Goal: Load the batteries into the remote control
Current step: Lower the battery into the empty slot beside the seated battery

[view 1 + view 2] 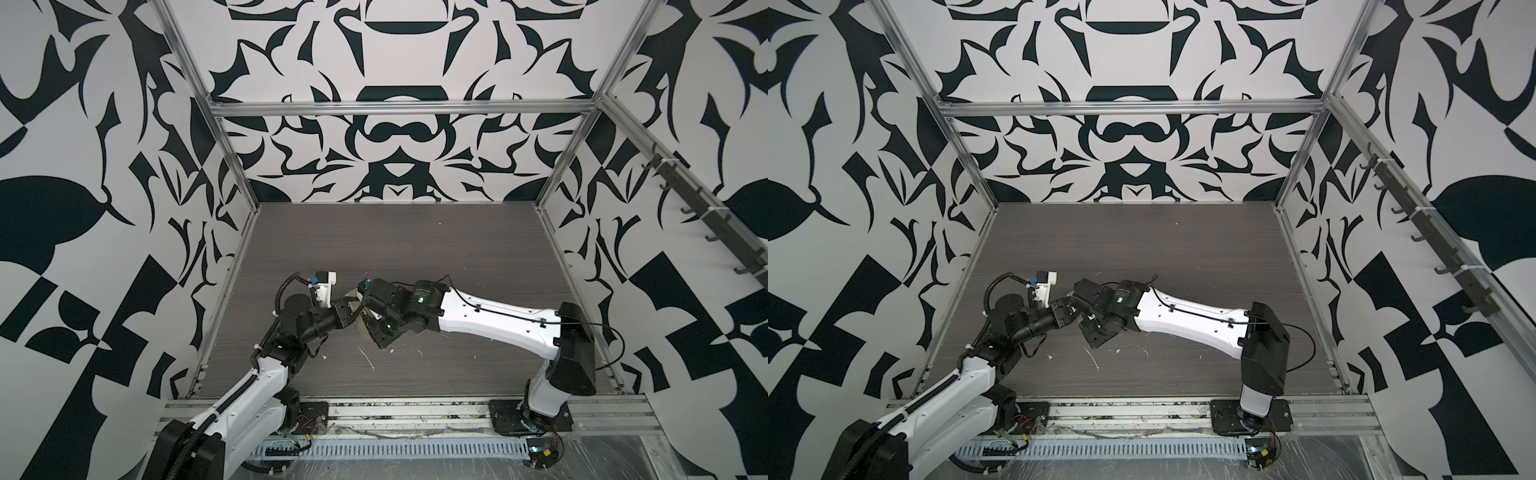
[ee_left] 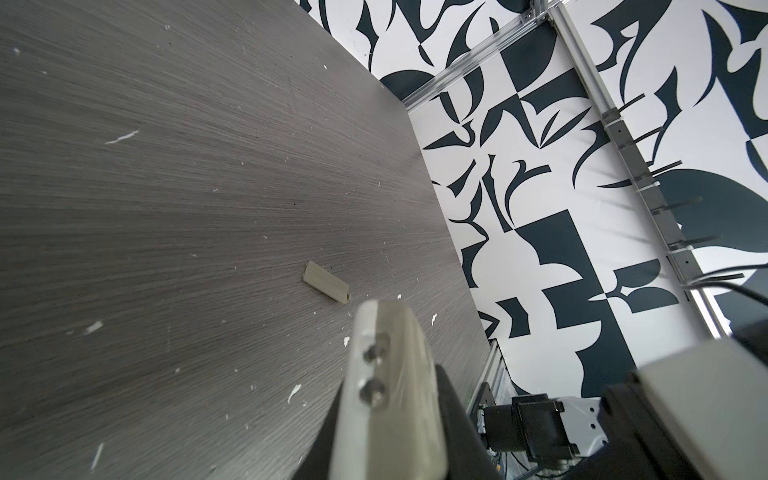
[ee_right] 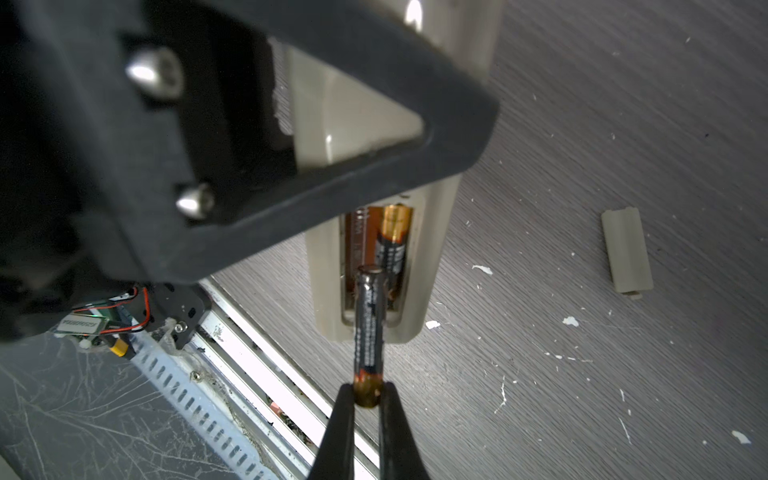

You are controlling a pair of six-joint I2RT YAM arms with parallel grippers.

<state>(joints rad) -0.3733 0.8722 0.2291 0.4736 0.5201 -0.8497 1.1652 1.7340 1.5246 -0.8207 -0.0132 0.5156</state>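
The bench [image 3: 623,124] is grey with a fine wood grain, and it carries small white scraps [image 3: 482,269]. The remote control [image 3: 434,257] has a beige back, and the loose cover [image 3: 625,251] is the same beige. One battery [image 3: 392,245] and the second battery [image 3: 370,324] are black with a copper-gold band. The right tool [image 3: 368,392] is black. The walls [image 1: 395,62] are white with dark navy shapes.

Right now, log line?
left gripper: shut on beige-backed remote control | right gripper: shut on slim dark copper-banded battery at open bay | second battery: seated
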